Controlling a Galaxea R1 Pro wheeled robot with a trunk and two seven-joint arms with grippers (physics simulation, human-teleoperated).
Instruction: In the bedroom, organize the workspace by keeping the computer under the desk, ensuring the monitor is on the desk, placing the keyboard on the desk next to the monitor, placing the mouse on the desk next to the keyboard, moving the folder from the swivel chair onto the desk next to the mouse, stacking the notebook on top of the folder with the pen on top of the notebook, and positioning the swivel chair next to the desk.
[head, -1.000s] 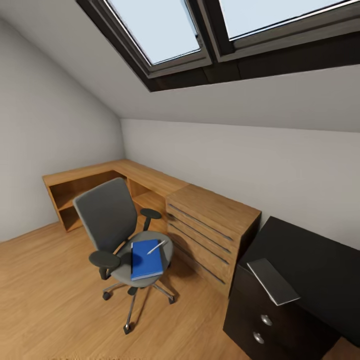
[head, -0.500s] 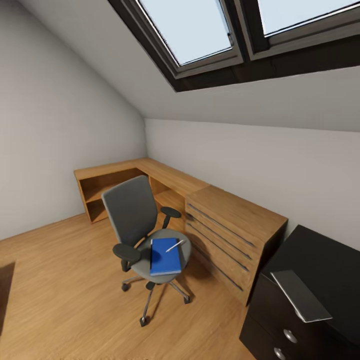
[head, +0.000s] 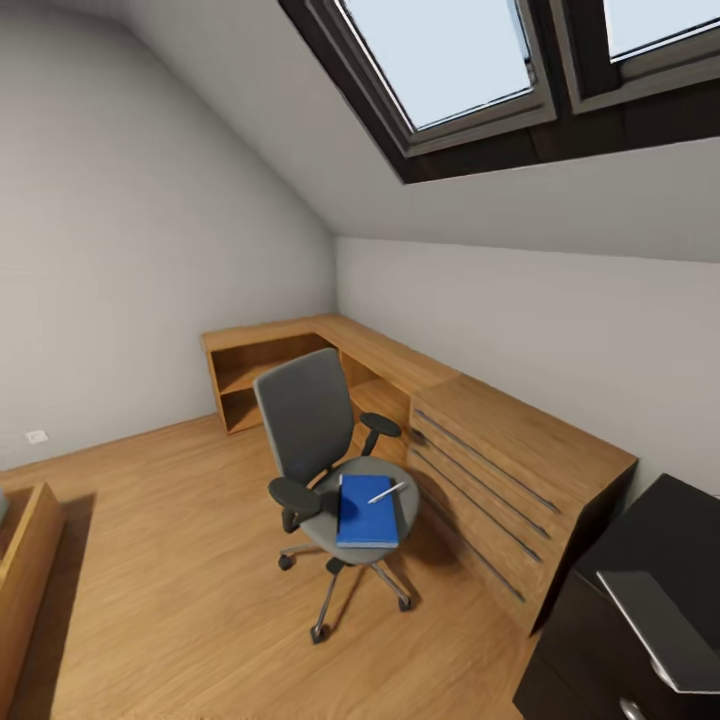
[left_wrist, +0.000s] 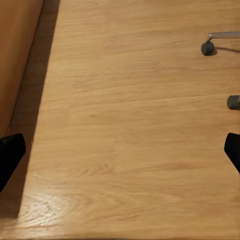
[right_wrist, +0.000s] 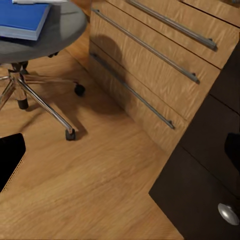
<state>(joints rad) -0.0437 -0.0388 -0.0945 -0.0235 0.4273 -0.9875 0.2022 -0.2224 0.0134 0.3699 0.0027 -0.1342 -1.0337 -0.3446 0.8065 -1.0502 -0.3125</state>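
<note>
No legible writing or labels observed; the folder (head: 367, 510) with the pen (head: 386, 491) on it lies on the swivel chair (head: 320, 450) seat, near the right gripper (right_wrist: 120, 155), both grippers spread open, empty.

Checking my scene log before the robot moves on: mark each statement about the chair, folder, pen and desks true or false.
1. The bright blue folder lies on the grey swivel chair's seat. True.
2. The thin silvery pen lies on the floor. False: it rests on the folder.
3. The light wooden drawer unit stands between the chair and the glossy black desk. True.
4. The chair is tipped over. False: it stands upright on its casters.
</note>
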